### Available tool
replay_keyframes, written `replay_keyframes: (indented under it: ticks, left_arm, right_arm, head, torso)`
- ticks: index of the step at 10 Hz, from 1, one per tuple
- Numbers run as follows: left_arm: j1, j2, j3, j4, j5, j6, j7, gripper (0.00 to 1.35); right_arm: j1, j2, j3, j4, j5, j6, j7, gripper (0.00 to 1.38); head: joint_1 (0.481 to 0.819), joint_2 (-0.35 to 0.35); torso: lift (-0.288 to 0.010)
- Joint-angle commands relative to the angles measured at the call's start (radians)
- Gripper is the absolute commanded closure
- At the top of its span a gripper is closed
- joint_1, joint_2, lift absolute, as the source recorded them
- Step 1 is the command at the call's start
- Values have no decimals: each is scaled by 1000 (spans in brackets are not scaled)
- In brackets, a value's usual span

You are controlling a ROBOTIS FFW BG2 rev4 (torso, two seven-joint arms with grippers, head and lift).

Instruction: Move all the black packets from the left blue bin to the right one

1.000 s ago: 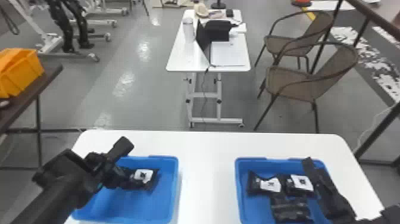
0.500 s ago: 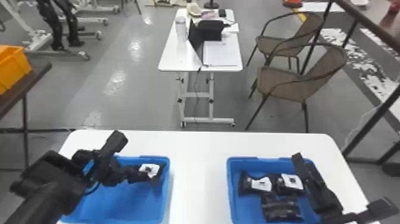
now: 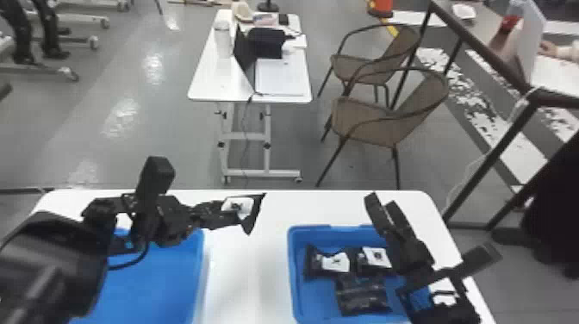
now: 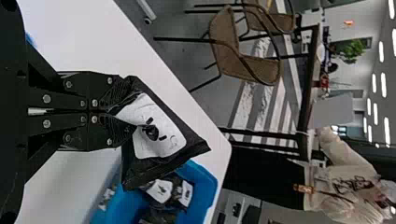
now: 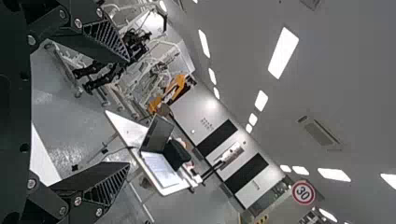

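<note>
Gripping a black packet (image 3: 236, 209) by one end, the left hand (image 3: 196, 214) was held up over the desk (image 3: 245, 275), pointing toward the robot's right. Its arm (image 3: 51, 263) came in from the bottom left corner of the head view and crossed in front of the left bin (image 3: 199, 263), with the wrist just short of that bin's right side. The packet stuck out past the fingertips, against the white stretch of desk between the bins. In the left wrist view, the two fingers were closed on its gathered end, and the rest spread out with a creased white label (image 4: 156, 135) in sight.

The right hand (image 3: 382, 200) was poised above the right side of the right bin (image 3: 291, 267), its two fingers spread wide with a gap between them. It pointed forward, away from the robot, and its tips showed beyond the bin's far rim. Inside that bin, a labelled packet (image 3: 329, 262) sat beside a second labelled one (image 3: 374, 258), and a third packet (image 3: 363, 295) lay nearer the robot.
</note>
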Motion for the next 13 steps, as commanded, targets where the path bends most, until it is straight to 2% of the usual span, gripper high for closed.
replay_keyframes:
  ticks: [1, 2, 3, 5, 7, 9, 10, 11, 12, 13]
  left_arm:
    - [-48, -79, -21, 65, -20, -53, 0, 1208]
    - [-91, -118, -48, 113, -57, -73, 0, 1208]
    - [-143, -138, -87, 177, -58, -102, 2, 1208]
    - [-201, -164, -140, 221, -40, -142, 17, 1208]
    - [-213, -193, -149, 221, -20, -150, 17, 1208]
    - [-217, -194, -166, 221, 24, -147, 18, 1208]
    - [-217, -197, -168, 221, 31, -147, 23, 1208]
    - [-217, -200, -168, 221, 41, -147, 31, 1208]
    - [-218, -202, -168, 221, 46, -150, 32, 1208]
    - [-220, -202, -168, 221, 51, -156, 35, 1208]
  right_arm:
    - [-31, 2, 55, -16, 1, 0, 2, 233]
    - [-44, 2, 88, -36, 1, 0, 2, 183]
    - [-60, 2, 131, -47, 1, 2, 2, 139]
    - [-104, 2, 210, -39, 7, 17, 2, 134]
    - [-121, 2, 225, -19, 16, 17, 0, 134]
    - [-133, 2, 225, -1, 24, 17, -1, 148]
    - [-136, 2, 225, -3, 31, 34, -1, 437]
    - [-136, 2, 225, -7, 48, 45, -7, 918]
    - [-135, 2, 227, -9, 59, 61, -13, 1069]
    - [-133, 2, 227, -12, 76, 92, -12, 1144]
  head:
    - [695, -137]
    - [695, -145]
    - [695, -148]
    - [695, -143]
    - [695, -136]
    - [695, -145]
    - [695, -150]
    - [695, -153]
    - [695, -153]
    - [695, -152]
  torso:
    - [0]
    - [0]
    - [0]
    - [0]
    - [0]
    - [0]
    - [0]
    - [0]
    - [0]
    - [0]
